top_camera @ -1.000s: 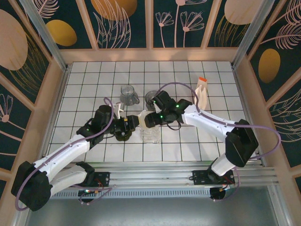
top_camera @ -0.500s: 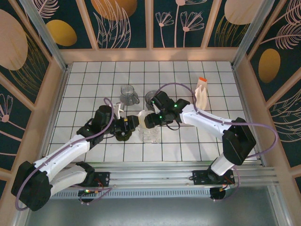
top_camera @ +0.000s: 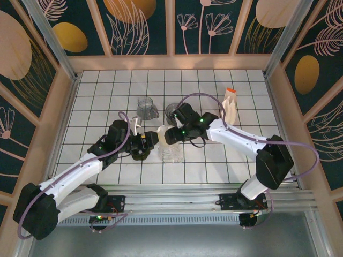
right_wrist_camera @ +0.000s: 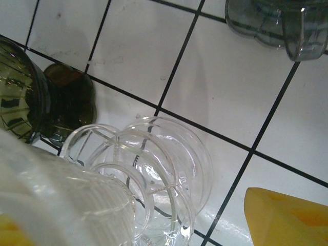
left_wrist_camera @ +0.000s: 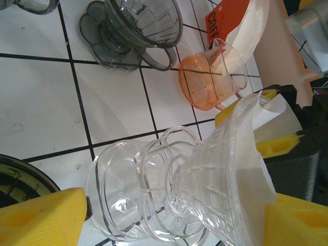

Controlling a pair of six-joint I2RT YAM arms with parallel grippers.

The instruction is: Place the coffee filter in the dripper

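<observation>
Dripper [left_wrist_camera: 171, 197], clear ribbed cone; filter [left_wrist_camera: 279, 114], thin white paper, lining it

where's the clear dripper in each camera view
Top external: clear dripper near the picture's centre.
Left wrist: clear dripper lower centre, white filter at its mouth.
Right wrist: clear dripper lower left.
Shared landmark: dark green dripper beside it, at both wrist views' left edge.
</observation>
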